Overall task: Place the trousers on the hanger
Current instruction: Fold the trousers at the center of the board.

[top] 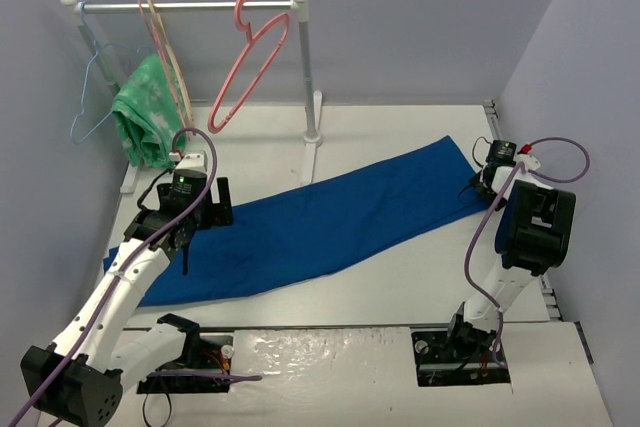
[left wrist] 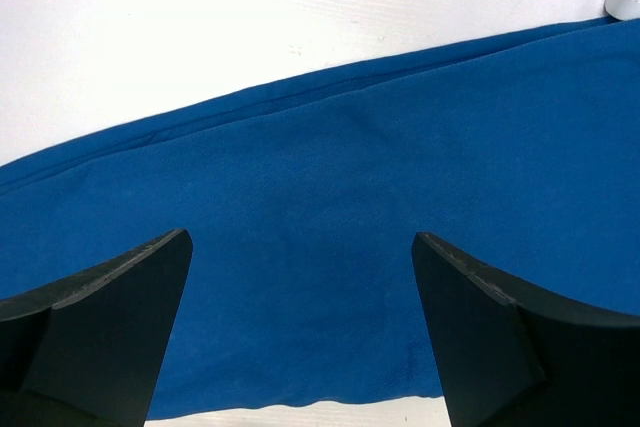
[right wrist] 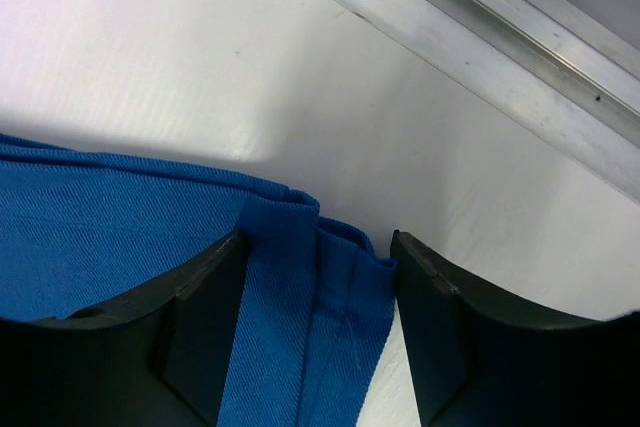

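You see the trousers (top: 320, 222) lying flat across the bench (top: 420, 277), below the hanger (top: 245, 67) on the rail (top: 190, 5). Your left hand (left wrist: 300, 277) hovers wide over them; your right hand (right wrist: 318, 287) brackets their bunched end, grip uncertain.

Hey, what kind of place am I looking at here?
Probably a robot test booth set up for laundry practice, not a home. Plain grey walls box in a white table, a small clothes rail carries hangers, and blue trousers lie between two bolted-down arms.
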Action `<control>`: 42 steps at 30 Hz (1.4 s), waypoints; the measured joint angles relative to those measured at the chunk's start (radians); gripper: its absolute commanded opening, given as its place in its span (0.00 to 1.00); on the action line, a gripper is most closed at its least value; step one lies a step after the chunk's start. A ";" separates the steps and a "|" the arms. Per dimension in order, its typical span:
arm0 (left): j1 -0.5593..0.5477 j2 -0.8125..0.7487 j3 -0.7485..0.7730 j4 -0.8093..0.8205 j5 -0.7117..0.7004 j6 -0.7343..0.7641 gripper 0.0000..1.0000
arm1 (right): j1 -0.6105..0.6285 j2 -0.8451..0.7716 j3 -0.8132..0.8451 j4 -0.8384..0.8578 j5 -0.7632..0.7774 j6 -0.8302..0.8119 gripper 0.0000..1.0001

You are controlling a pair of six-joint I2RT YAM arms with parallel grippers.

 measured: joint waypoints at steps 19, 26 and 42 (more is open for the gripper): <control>0.000 0.008 0.000 0.000 -0.002 0.002 0.91 | 0.003 0.026 0.041 0.056 -0.153 -0.113 0.00; 0.000 0.005 0.000 0.000 -0.011 0.002 0.91 | 0.023 -0.040 0.161 -0.015 -0.200 -0.172 0.00; 0.000 -0.006 0.000 0.000 -0.022 0.002 0.91 | -0.121 -0.176 0.677 -0.079 -0.164 -0.188 0.00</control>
